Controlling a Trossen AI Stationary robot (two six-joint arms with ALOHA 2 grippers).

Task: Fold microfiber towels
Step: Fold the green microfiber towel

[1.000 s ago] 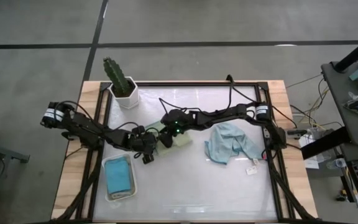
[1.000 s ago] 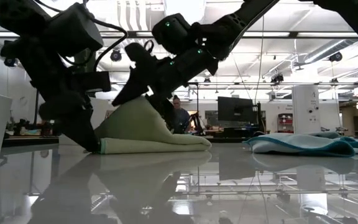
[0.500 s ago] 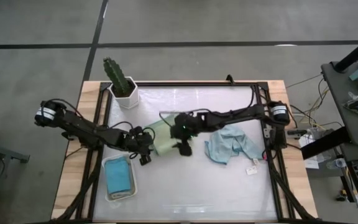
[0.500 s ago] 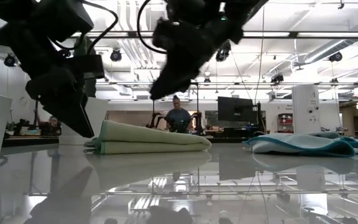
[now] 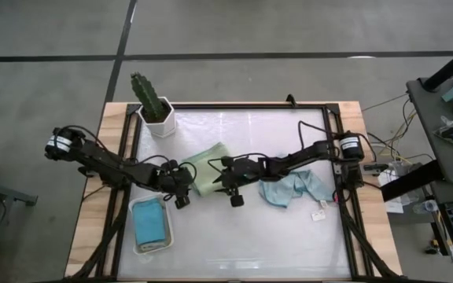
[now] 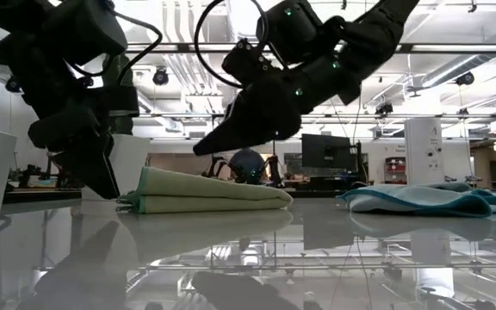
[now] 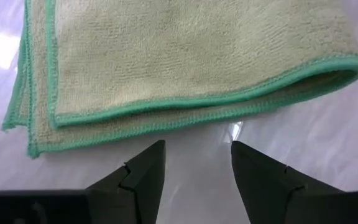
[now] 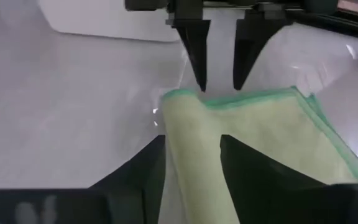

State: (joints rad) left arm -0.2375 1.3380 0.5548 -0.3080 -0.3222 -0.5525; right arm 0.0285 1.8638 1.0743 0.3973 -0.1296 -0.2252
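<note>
Looking down from above, a folded sage green towel [image 5: 208,168] lies mid-table between two grippers; the left gripper [image 5: 181,192] sits just beside its one edge, the right gripper [image 5: 225,183] at the other; a crumpled pale blue towel [image 5: 291,182] waits nearby, and a teal towel [image 5: 149,221] rests in a white tray [image 5: 138,245]. From table height, the green towel [image 6: 209,190] lies flat in layers, the right gripper clear above it, the left low beside it. From the left wrist, fingers [image 7: 142,175] stand apart, empty, just short of the towel's hem [image 7: 185,56]. From the right wrist, fingers [image 8: 143,169] stand apart astride the towel's corner [image 8: 241,130], not clamping. This fold looks finished; next likely calls for gripping the towel to move it aside.
</note>
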